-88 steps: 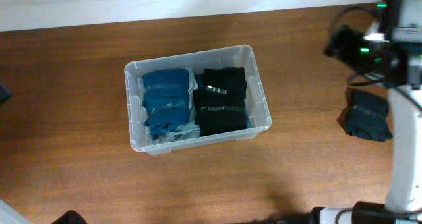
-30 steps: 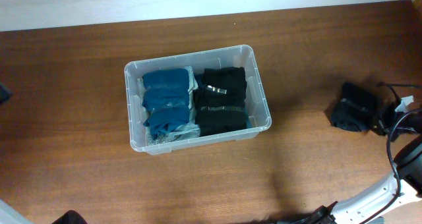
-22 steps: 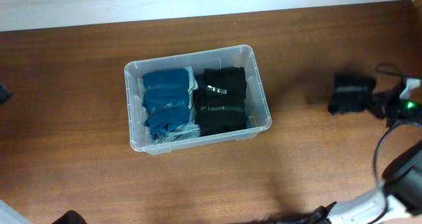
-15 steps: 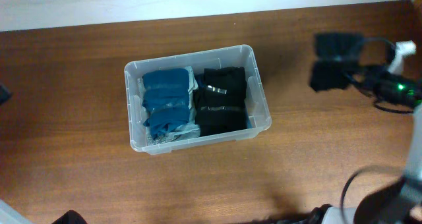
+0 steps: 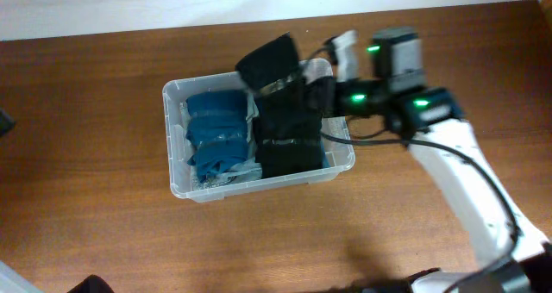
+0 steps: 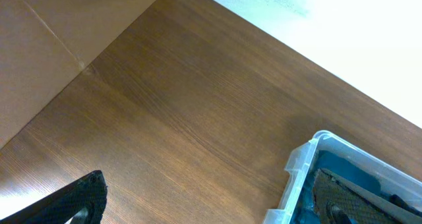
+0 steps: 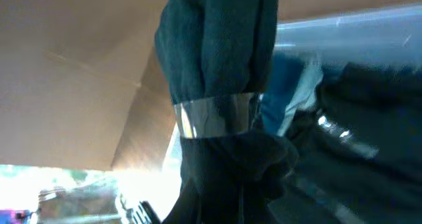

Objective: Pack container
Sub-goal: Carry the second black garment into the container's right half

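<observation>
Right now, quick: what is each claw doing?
Left claw: open, holding nothing.
Right claw: closed on the dark rolled garment, over the container.

**My right arm, seen from overhead**

Behind the right tool I see black housings with green lights glowing. A small white block sits beside the tool. White links follow, trailed by a black cable.

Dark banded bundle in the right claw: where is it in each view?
Overhead: dark bundle top centre, over the container's far rim.
Left wrist: not in it.
Right wrist: fills the centre, clear band round it.
Shared landmark: the container's clear rim, lower right in left wrist, upper right in right wrist.
</observation>
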Available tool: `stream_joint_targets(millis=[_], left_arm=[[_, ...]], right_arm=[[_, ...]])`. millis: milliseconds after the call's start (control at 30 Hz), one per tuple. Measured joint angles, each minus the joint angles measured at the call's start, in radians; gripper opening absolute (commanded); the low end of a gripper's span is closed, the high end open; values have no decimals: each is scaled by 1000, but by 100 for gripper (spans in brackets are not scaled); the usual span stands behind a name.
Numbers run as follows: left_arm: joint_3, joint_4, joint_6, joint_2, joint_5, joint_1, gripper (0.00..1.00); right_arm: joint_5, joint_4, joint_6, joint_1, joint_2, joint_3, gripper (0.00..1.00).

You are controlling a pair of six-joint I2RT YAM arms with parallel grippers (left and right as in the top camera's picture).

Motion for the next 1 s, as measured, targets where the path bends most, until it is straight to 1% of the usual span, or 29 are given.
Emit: stream_joint_targets(millis=[100, 200, 367, 500, 567, 633, 667, 733, 833, 933, 1000], left_arm=[[0, 0, 0, 0, 0, 0, 100], [0, 0, 0, 0, 0, 0, 100], [0, 0, 0, 0, 0, 0, 100], [0, 0, 0, 0, 0, 0, 100], [0, 0, 0, 0, 0, 0, 100], [0, 0, 0, 0, 0, 0, 100], [0, 0, 0, 0, 0, 0, 100], [0, 0, 0, 0, 0, 0, 100], [0, 0, 0, 0, 0, 0, 100], [0, 0, 0, 0, 0, 0, 100], [0, 0, 0, 0, 0, 0, 100]], right_arm=[[100, 7, 126, 86, 61, 0, 4], [183, 34, 244, 137, 127, 0, 4], [264, 124, 394, 158, 239, -1, 4], [288, 97, 460, 158, 308, -1, 5], [293, 47, 472, 158, 329, -1, 10], [296, -10, 468, 158, 341, 0, 19], [296, -64, 445, 158, 342, 2, 27], [299, -98, 427, 158, 342, 5, 31], [343, -212, 357, 158, 325, 8, 36], [412, -259, 279, 160, 272, 8, 49], [467, -264, 235, 162, 223, 7, 61]])
